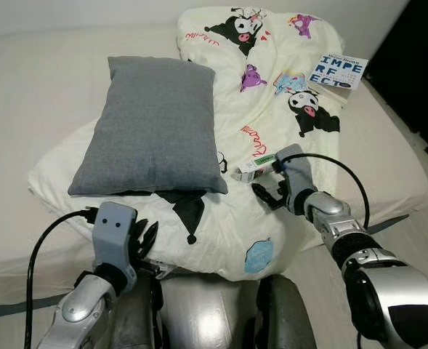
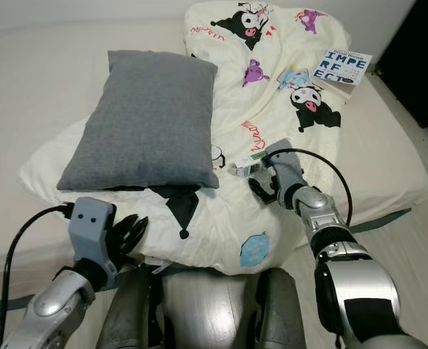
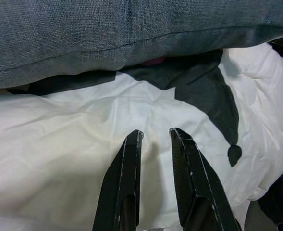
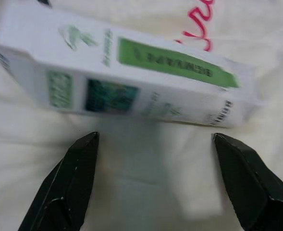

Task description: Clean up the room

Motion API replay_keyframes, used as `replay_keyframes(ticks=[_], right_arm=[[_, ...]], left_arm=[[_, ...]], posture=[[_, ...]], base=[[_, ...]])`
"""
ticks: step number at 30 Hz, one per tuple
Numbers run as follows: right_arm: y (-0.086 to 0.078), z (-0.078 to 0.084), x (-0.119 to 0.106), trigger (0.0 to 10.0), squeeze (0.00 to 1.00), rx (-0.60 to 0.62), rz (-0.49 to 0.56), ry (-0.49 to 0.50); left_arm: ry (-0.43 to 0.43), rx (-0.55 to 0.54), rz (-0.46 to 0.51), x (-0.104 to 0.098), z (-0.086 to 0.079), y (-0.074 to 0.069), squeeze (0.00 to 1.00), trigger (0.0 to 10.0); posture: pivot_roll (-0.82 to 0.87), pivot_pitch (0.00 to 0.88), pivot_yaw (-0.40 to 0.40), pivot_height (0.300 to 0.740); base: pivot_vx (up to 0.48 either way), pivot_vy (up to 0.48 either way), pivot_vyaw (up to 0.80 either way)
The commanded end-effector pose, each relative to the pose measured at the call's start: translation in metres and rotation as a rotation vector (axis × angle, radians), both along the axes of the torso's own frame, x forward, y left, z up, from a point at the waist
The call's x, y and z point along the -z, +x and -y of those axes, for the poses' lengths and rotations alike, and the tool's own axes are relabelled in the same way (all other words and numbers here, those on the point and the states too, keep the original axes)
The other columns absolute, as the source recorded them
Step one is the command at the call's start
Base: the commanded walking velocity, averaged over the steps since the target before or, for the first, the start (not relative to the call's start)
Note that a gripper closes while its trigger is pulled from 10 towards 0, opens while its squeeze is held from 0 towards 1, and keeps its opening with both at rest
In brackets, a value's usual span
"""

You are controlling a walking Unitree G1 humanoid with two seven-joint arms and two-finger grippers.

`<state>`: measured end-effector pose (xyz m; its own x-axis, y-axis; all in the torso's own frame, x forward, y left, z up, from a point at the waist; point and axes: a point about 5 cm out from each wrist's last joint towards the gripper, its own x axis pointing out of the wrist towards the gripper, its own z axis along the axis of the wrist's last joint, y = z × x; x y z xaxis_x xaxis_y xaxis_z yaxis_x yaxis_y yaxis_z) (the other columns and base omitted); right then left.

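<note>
Your right gripper (image 4: 155,144) is hovering spread wide at the small box (image 4: 127,79); you're needing both fingers straddling its long sides before clenching.

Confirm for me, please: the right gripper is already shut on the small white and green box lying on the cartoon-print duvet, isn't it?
Not quite. The right gripper is open, its fingers spread just short of the small white and green box, which lies free on the cartoon-print duvet. The right wrist view shows it.

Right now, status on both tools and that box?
Right tool open, short of white-green box lying on duvet. Left tool slightly open, idle near grey pillow. Nothing blocking.
</note>
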<state>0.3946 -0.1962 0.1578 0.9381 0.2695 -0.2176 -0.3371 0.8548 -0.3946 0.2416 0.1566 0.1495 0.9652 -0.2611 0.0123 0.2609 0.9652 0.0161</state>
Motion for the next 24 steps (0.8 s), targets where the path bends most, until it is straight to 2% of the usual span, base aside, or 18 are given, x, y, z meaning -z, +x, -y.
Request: replay_keyframes(ticks=[1, 4, 8, 10, 13, 15, 16, 18, 19, 20, 21, 23, 24], right_arm=[[0.000, 0.003, -0.001, 10.0, 0.00, 0.017, 0.017, -0.049], [0.001, 0.003, -0.004, 10.0, 0.00, 0.018, 0.027, -0.042], [0.002, -0.002, -0.008, 10.0, 0.00, -0.003, 0.039, 0.063], [0.002, -0.003, -0.008, 10.0, 0.00, -0.009, 0.039, 0.084], [0.001, -0.011, -0.002, 10.0, 0.00, -0.024, 0.026, 0.140], [0.001, -0.011, -0.002, 10.0, 0.00, -0.024, 0.026, 0.140], [0.000, -0.016, 0.002, 10.0, 0.00, -0.018, 0.022, 0.182], [0.000, -0.016, 0.002, 10.0, 0.00, -0.018, 0.022, 0.182], [-0.001, -0.025, 0.006, 10.0, 0.00, -0.005, 0.022, 0.270], [-0.001, -0.025, 0.006, 10.0, 0.00, -0.005, 0.022, 0.270], [-0.001, -0.030, 0.008, 10.0, 0.00, 0.007, 0.023, 0.329], [-0.001, -0.030, 0.008, 10.0, 0.00, 0.007, 0.023, 0.329], [-0.002, -0.039, 0.011, 10.0, 0.00, 0.010, 0.030, 0.411]], left_arm=[[0.014, -0.016, -0.026, 0.004, -0.003, -0.003, 0.00, 10.0], [0.013, -0.019, -0.027, 0.004, -0.004, -0.003, 0.00, 10.0], [0.004, -0.023, -0.035, 0.007, -0.005, -0.002, 0.00, 10.0], [0.002, -0.021, -0.038, 0.008, -0.005, -0.002, 0.00, 10.0], [0.006, 0.003, -0.064, 0.018, -0.004, -0.003, 0.00, 10.0], [0.006, 0.003, -0.064, 0.018, -0.004, -0.003, 0.00, 10.0], [0.004, 0.006, -0.092, 0.026, -0.005, -0.002, 0.00, 10.0], [0.004, 0.006, -0.092, 0.026, -0.005, -0.002, 0.00, 10.0], [-0.007, -0.016, -0.120, 0.036, -0.008, 0.000, 0.00, 10.0], [-0.007, -0.016, -0.120, 0.036, -0.008, 0.000, 0.00, 10.0], [-0.016, -0.035, -0.138, 0.043, -0.010, 0.002, 0.00, 10.0], [-0.016, -0.035, -0.138, 0.043, -0.010, 0.002, 0.00, 10.0], [-0.027, -0.052, -0.150, 0.049, -0.012, 0.004, 0.00, 10.0]], posture=[[0.30, 0.403, -0.027, 0.576], [0.30, 0.400, -0.027, 0.576], [0.28, 0.388, -0.026, 0.576], [0.28, 0.388, -0.026, 0.576], [0.22, 0.348, -0.037, 0.576], [0.22, 0.348, -0.037, 0.576], [0.19, 0.310, -0.044, 0.576], [0.19, 0.310, -0.044, 0.576], [0.15, 0.250, -0.051, 0.576], [0.15, 0.250, -0.051, 0.576], [0.15, 0.250, -0.051, 0.576], [0.15, 0.250, -0.051, 0.576], [0.12, 0.208, -0.056, 0.576]], base=[[0.000, 0.000, 0.00], [0.000, 0.000, 0.00], [0.000, 0.000, 0.00], [0.000, 0.000, 0.00], [0.000, 0.000, 0.00], [0.000, 0.000, 0.00], [0.000, 0.000, 0.00], [0.000, 0.000, 0.00], [0.000, 0.000, 0.00], [0.000, 0.000, 0.00], [0.000, 0.000, 0.00], [0.000, 0.000, 0.00], [0.000, 0.000, 0.00]])
